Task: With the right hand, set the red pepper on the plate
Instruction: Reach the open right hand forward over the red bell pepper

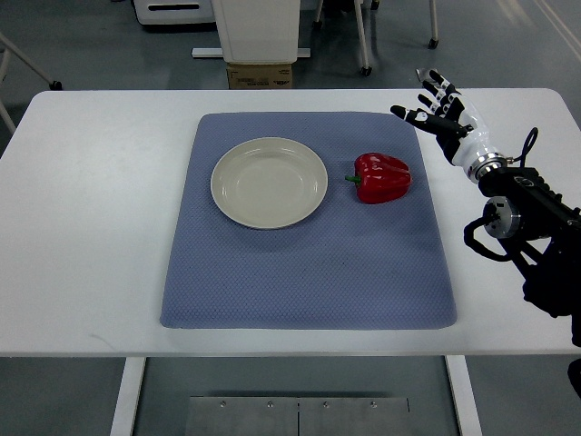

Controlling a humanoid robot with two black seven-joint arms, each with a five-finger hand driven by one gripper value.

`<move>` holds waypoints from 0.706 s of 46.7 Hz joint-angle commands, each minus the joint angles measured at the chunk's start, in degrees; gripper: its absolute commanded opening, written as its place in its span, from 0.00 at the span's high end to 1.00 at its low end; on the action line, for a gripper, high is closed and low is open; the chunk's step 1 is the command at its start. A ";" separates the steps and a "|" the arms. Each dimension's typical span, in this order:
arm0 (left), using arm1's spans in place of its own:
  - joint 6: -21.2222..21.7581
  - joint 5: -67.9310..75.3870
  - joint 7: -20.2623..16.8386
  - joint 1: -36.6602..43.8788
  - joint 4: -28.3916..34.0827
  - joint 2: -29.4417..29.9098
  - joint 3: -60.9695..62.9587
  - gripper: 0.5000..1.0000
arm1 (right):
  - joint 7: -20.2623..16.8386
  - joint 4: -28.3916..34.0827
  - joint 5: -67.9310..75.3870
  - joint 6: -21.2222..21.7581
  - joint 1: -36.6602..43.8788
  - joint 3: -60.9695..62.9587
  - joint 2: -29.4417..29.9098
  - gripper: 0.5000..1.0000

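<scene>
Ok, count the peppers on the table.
1. The glossy red bell pepper lies on the blue-grey cloth mat, just right of the round cream plate. None look hidden.

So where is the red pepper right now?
In the top view the red pepper lies on the blue mat, just right of the plate and not on it, with the open right hand off to its upper right.

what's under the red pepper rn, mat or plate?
The red pepper lies on the blue mat, to the right of the empty plate and clear of its rim. The mat covers the white table beneath. The contact patch under the pepper is hidden.
</scene>
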 commanded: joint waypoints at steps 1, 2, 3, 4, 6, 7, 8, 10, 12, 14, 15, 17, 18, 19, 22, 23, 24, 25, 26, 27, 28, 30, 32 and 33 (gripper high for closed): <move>0.00 0.00 0.01 0.00 0.00 0.00 0.00 0.00 | 0.16 0.06 0.00 1.36 0.81 -1.56 -1.17 0.01; 0.00 0.00 0.01 0.00 0.00 0.00 0.00 0.00 | 0.25 0.14 0.00 1.62 0.99 -2.00 -1.43 0.01; 0.00 0.00 0.01 0.00 0.00 0.00 0.00 0.00 | 0.25 0.23 0.00 1.88 1.25 -2.44 -1.79 0.01; 0.00 0.00 0.01 0.00 0.00 0.00 0.00 0.00 | 0.33 0.41 -0.09 2.06 1.43 -2.88 -2.14 0.01; 0.00 0.00 0.01 0.00 0.00 0.00 0.00 0.00 | 0.34 0.67 -0.09 2.50 1.69 -4.11 -2.75 0.02; 0.00 0.00 0.01 0.00 0.00 0.00 0.00 0.00 | 0.42 0.85 -0.18 2.59 1.87 -4.90 -3.02 0.02; 0.00 0.00 0.01 0.00 0.00 0.00 0.00 0.00 | 0.60 1.02 -0.27 2.68 2.04 -5.60 -3.28 0.02; 0.00 0.00 0.01 0.00 0.00 0.00 0.00 0.00 | 1.21 1.46 -0.44 2.85 2.48 -7.36 -3.98 0.02; 0.00 0.00 0.01 0.00 0.00 0.00 0.00 0.00 | 2.09 1.90 -1.32 2.85 3.10 -9.03 -4.69 0.02; 0.00 0.00 0.01 0.00 0.00 0.00 0.00 0.00 | 3.06 2.34 -2.54 2.94 3.62 -10.79 -5.48 0.02; 0.00 0.00 -0.08 0.00 0.00 0.00 0.00 0.00 | 3.58 2.52 -3.25 2.94 3.80 -11.58 -5.83 0.02; 0.00 0.00 0.01 0.00 0.00 0.00 0.00 0.00 | 4.46 2.87 -4.83 2.94 4.24 -12.98 -6.36 0.02; 0.00 0.00 0.01 0.00 0.00 0.00 0.00 0.00 | 4.81 3.04 -5.62 2.94 4.42 -13.69 -6.62 0.02; 0.00 0.00 0.01 0.00 0.00 0.00 0.00 0.00 | 5.25 3.22 -6.50 2.94 4.59 -14.22 -6.80 0.02; 0.00 0.00 0.01 0.00 0.00 0.00 0.00 0.00 | 6.05 3.83 -8.70 3.03 5.21 -15.45 -6.97 0.02; 0.00 0.00 0.01 0.00 0.00 0.00 0.00 0.00 | 6.14 4.10 -9.31 3.03 5.30 -15.80 -7.15 0.02; 0.00 0.00 0.01 0.00 0.00 0.00 0.00 0.00 | 6.14 4.27 -9.84 3.03 5.56 -16.06 -7.24 0.02; 0.00 0.00 0.01 0.00 0.00 0.00 0.00 0.00 | 6.22 4.36 -10.37 3.03 5.65 -16.42 -7.33 0.02; 0.00 0.00 0.01 0.00 0.00 0.00 0.00 0.00 | 6.22 4.45 -10.81 3.03 5.82 -16.77 -7.41 0.02; 0.00 0.00 0.01 0.00 0.00 0.00 0.00 0.00 | 6.22 4.54 -11.34 3.12 6.00 -17.12 -7.41 0.02; 0.00 0.00 0.01 0.00 0.00 0.00 0.00 0.00 | 6.22 4.63 -11.69 3.12 6.17 -17.47 -7.41 0.02; 0.00 0.00 0.01 0.00 0.00 0.00 0.00 0.00 | 6.22 4.72 -12.48 3.12 6.70 -18.52 -7.41 0.02; 0.00 0.00 0.01 0.00 0.00 0.00 0.00 0.00 | 6.22 4.72 -13.18 3.12 7.14 -19.84 -7.41 0.02; 0.00 0.00 -0.08 0.00 0.00 0.00 0.00 0.00 | 6.31 4.72 -13.53 3.12 7.40 -20.54 -7.41 0.02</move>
